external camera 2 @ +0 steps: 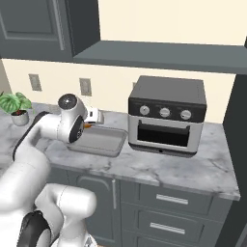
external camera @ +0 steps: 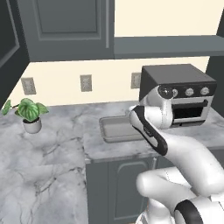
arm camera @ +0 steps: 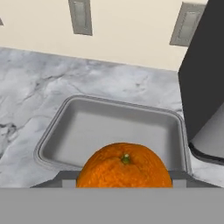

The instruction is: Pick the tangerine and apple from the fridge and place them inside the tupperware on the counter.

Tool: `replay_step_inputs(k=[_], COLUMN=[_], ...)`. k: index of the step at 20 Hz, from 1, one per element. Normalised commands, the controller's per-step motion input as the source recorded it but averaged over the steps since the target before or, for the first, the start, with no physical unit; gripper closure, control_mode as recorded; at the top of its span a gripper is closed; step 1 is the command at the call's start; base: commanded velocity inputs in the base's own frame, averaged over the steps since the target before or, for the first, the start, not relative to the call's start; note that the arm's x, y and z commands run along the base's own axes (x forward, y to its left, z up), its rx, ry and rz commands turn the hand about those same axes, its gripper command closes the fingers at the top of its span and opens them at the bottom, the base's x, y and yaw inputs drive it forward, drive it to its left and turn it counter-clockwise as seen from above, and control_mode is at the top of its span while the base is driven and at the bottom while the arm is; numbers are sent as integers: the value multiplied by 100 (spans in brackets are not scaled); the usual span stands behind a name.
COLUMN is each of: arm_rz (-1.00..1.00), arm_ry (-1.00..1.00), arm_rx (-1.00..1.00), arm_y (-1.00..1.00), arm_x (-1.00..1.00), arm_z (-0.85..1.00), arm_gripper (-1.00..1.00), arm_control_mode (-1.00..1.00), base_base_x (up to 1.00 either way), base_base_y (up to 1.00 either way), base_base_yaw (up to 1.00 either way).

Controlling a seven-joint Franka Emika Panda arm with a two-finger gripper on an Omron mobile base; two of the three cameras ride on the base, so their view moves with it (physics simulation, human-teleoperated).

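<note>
**Tangerine Poised at Edge of Tupperware**

The robot's pincer (arm camera: 124, 186) is clamped on the tangerine (arm camera: 124, 168), a bright orange fruit with a small pale stem spot, at the near rim of the tupperware (arm camera: 65, 131) on the marble worktop (arm camera: 35, 87). In the hand view the fruit sits between the 2 fingertips at the bottom of the frame, with the tray's bare grey floor directly beyond it. The right base view shows a sliver of orange at the wrist, just over the tray's left end.

A release here could go wrong: the fruit looks closer to the flared rim than to the tray's middle, so it might strike the lip and roll out onto the worktop. The toaster oven (external camera 2: 166, 116) stands just beside the tray, leaving little room for a sideways swing. The apple remains to be fetched.
</note>
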Motion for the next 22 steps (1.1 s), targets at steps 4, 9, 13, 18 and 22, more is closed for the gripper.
replay_step_inputs(k=[4,9,13,18,22], arm_rz=[0,0,0,0,0], arm_ry=[15,14,6,0,0], arm_rx=[-1,-1,0,0,0], arm_y=[42,40,21,0,0], arm_x=[59,58,55,46,38], arm_z=[-61,-55,-48,-24,-25], arm_gripper=[100,100,100,100,100], arm_control_mode=[-100,-100,-100,-100,-100], base_base_x=[0,0,0,0,0], base_base_y=[0,0,0,0,0], base_base_yaw=[0,0,0,0,0])
